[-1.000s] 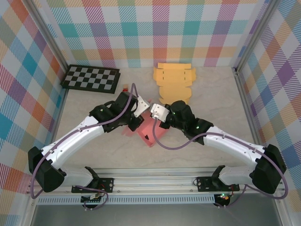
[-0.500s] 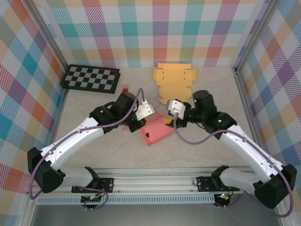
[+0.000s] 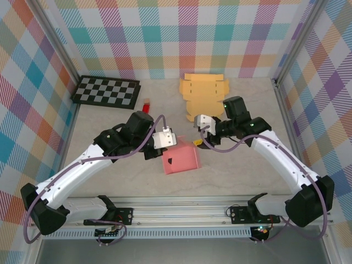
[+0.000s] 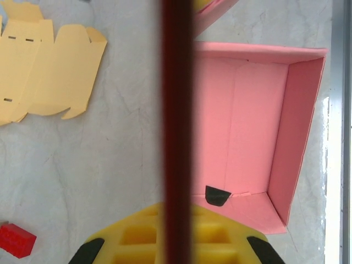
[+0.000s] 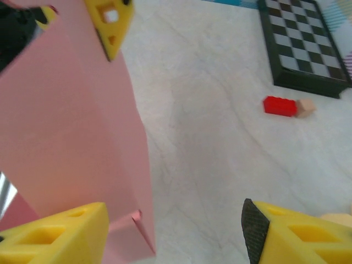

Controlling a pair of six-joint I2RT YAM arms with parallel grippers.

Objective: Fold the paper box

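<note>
Pink paper box sits mid-table between the two arms, partly erected. The left wrist view shows its floor and two raised walls. Left hand is clamped tight on one upright wall, which reads as a dark blurred band between its fingers. Right hand stands wide and holds nothing. A pink panel edge lies inside its gap, close to one finger.

Step in hand, as I judge it: raise and seat the next wall. To do it well, the left hand should only anchor, with no pulling, or the box may skate on the table. The right hand should take the loose panel near its crease and fold along that line.

Unclear: which panel the right hand faces, and whether any tab is locked. The box's far edge is partly hidden under the left wrist. Yellow flat blank lies well apart, beyond the box.
</note>
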